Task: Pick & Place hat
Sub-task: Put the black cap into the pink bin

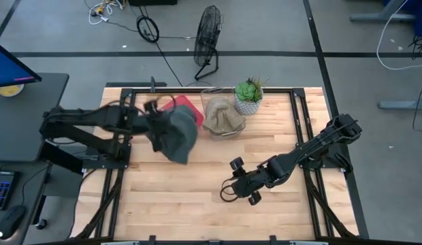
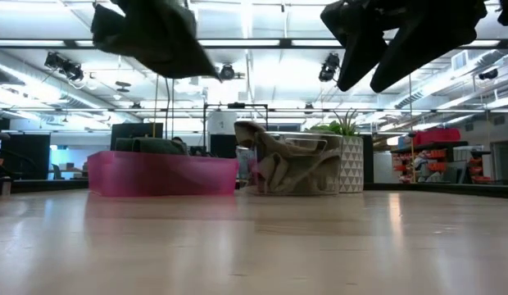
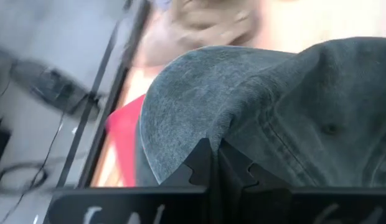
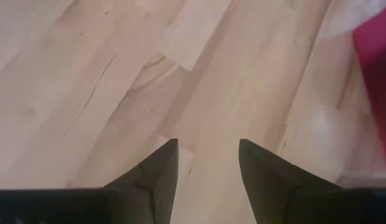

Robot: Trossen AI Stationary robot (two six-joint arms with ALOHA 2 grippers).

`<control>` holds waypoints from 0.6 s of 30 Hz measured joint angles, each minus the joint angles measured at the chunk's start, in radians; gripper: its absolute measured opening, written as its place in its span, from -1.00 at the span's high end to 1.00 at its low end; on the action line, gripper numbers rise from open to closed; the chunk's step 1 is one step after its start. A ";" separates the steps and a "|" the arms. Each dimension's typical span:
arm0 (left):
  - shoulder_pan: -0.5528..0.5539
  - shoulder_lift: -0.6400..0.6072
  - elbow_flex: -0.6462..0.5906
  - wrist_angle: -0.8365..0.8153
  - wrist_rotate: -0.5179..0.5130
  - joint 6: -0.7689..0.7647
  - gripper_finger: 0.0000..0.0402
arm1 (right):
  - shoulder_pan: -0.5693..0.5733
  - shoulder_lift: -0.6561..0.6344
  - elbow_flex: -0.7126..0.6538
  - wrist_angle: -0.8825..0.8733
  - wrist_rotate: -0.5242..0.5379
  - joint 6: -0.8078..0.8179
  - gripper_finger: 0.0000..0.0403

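Note:
A dark grey-blue denim hat (image 1: 177,136) hangs in the air above the table's left half, next to the red tray (image 1: 188,105). It also shows at the top of the low view (image 2: 156,37). My left gripper (image 3: 215,163) is shut on it and reaches in from the table's left side. My right gripper (image 1: 231,184) is open and empty, high above the bare wood at the table's centre right; its fingers (image 4: 157,171) stand apart over the table top. My left gripper pinches a fold of the hat's crown cloth (image 3: 229,132) between its two shut fingers, coming from the table's left. The cloth puckers at the fingertips. The hat is lifted clear of the table and hangs slack around and below the fingers.
The red tray (image 2: 160,174) holds dark cloth items at the far left centre. A clear plastic bin with a tan hat (image 1: 223,117) stands beside it, and a potted plant (image 1: 249,95) behind that. Bare wood (image 1: 197,204) lies across the near half.

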 joint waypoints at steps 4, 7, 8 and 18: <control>0.100 -0.017 -0.015 -0.059 -0.007 0.023 0.97 | -0.005 0.000 0.000 0.010 0.003 -0.073 0.14; 0.175 -0.017 -0.099 -0.004 -0.002 0.124 0.97 | -0.017 0.000 0.000 0.023 0.007 -0.081 0.14; 0.201 -0.016 -0.140 0.036 0.003 0.167 0.96 | -0.022 0.000 0.000 0.027 0.008 -0.081 0.14; 0.454 -0.014 -0.397 0.423 0.075 0.600 0.96 | -0.064 0.000 0.000 0.030 0.008 -0.108 0.14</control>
